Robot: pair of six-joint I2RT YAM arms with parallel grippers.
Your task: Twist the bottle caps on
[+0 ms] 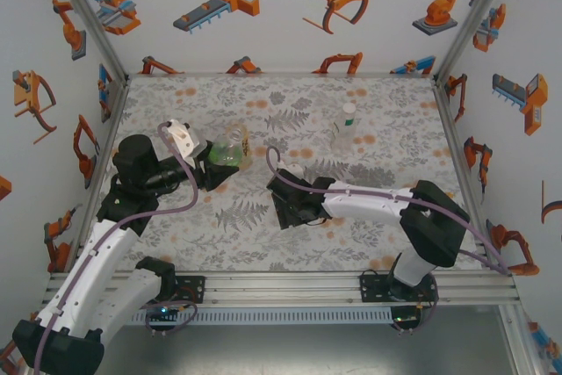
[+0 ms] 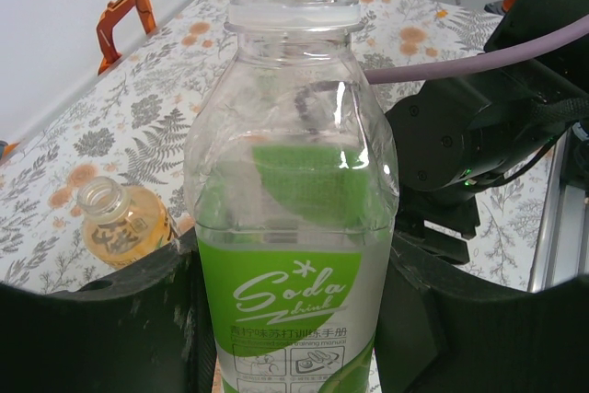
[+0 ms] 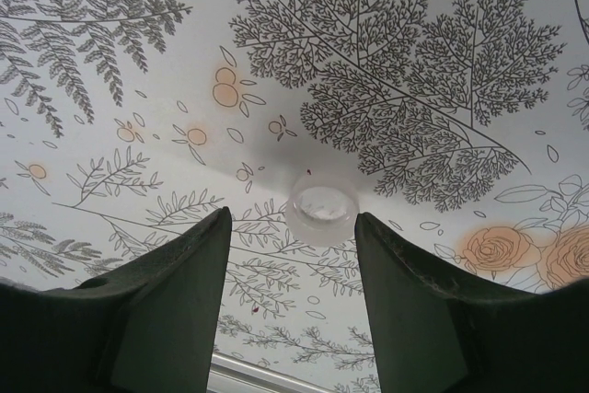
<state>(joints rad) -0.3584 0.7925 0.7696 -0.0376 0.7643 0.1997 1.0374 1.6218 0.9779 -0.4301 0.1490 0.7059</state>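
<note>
— top view?
— left gripper (image 1: pixel 219 163) clenched on clear green-labelled plastic bottle (image 1: pixel 230 153), toward table's (image 1: pixel 237 236) left edge; arm elbowed.
— left wrist?
— bottle pinched at its label, open neck beyond the jaws.
— right wrist?
— whitish round plastic cap (image 3: pixel 320 215) on table, between released right gripper's (image 3: pixel 293 227) jaws.

**Three bottles across the far half, one cap near the middle**

Above the table (image 1: pixel 176 234), left of centre, a bottle (image 2: pixel 290 255) is held clamped between the left gripper's (image 1: pixel 213 167) fingers. A second bottle (image 1: pixel 246 142) stands just beside it, on its far right side in the top view. A third bottle (image 1: pixel 347 129) stands well apart to the right, further back. In front of that one, near the middle, a cap (image 3: pixel 320 215) lies on the table between the parted fingers of the right gripper (image 3: pixel 293 218), touching neither.
</note>
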